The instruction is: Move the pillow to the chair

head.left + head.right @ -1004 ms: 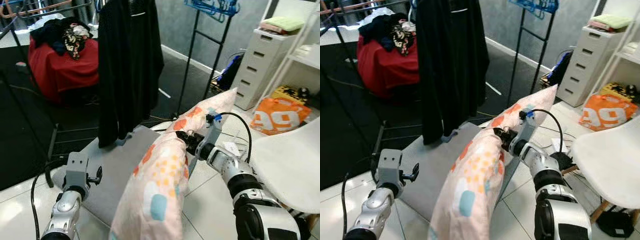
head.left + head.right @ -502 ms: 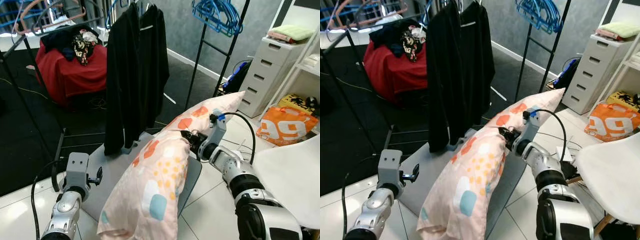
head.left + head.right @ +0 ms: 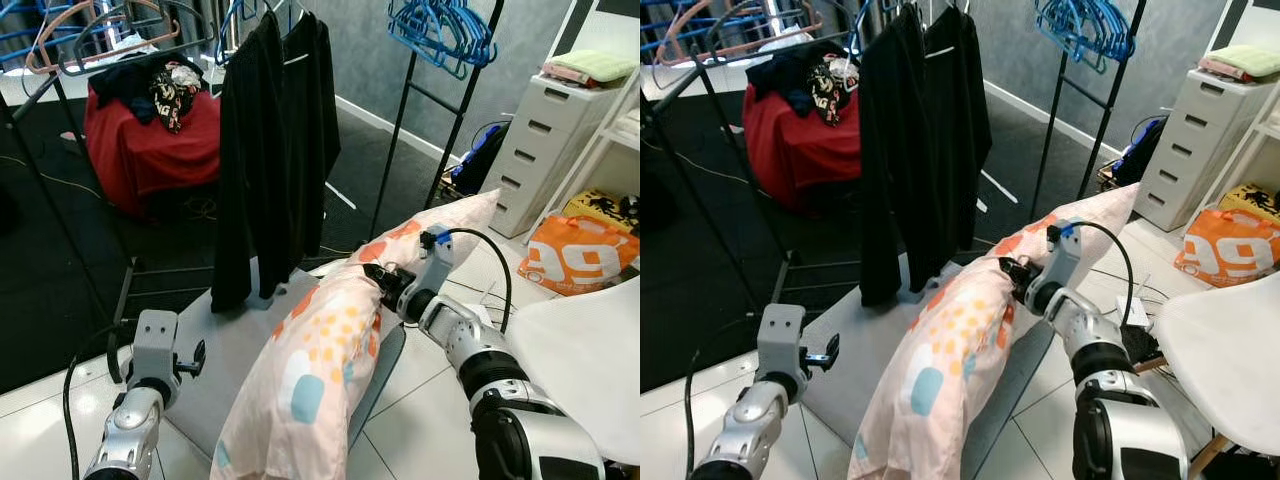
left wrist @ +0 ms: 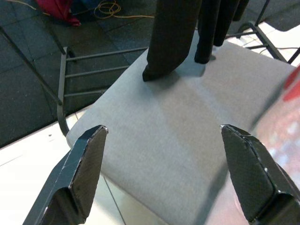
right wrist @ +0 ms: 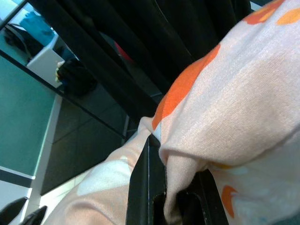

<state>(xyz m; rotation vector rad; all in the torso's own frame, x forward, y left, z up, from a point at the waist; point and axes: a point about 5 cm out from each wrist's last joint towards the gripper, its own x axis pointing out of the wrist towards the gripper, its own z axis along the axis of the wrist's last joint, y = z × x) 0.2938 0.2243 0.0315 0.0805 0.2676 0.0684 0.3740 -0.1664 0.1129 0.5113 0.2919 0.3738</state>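
Gripping long peach pillow with coloured blotches [image 3: 320, 370] mid-length in clenched right tool [image 3: 385, 283]; white moulded chair [image 3: 585, 355] lying right, nearer this arm. Left tool [image 4: 164, 173] released, hanging idle.

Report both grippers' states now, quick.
Left gripper: open, holding nothing, above the grey mat.
Right gripper: shut on the pillow, fabric pinched between its fingers.
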